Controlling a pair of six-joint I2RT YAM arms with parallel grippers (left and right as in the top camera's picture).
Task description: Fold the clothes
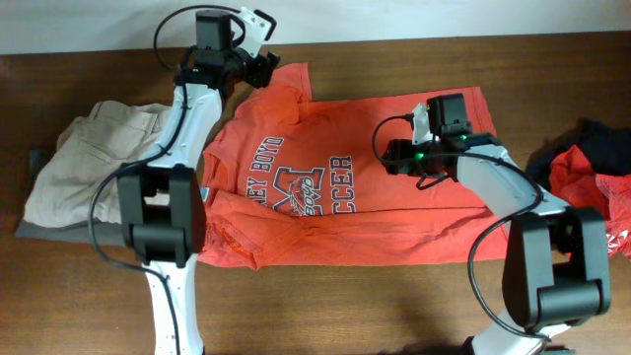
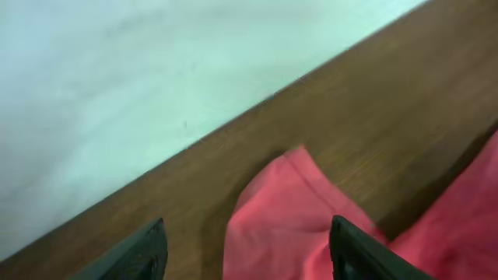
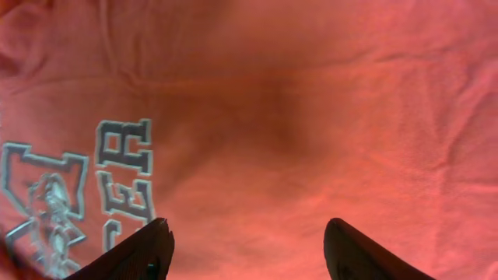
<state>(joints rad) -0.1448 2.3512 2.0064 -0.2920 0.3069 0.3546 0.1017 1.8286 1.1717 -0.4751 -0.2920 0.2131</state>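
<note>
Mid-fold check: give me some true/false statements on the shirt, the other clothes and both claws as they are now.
1. The orange T-shirt lies print-up on the table. True.
2. The right claw is shut on the hem. False: it is open over the shirt's body beside the print, holding nothing.
3. The left claw is open over a sleeve near the table's far edge. True.
4. The beige garment lies on the right arm's side. False: on the left arm's side; a red garment and a black garment are on the right.
</note>
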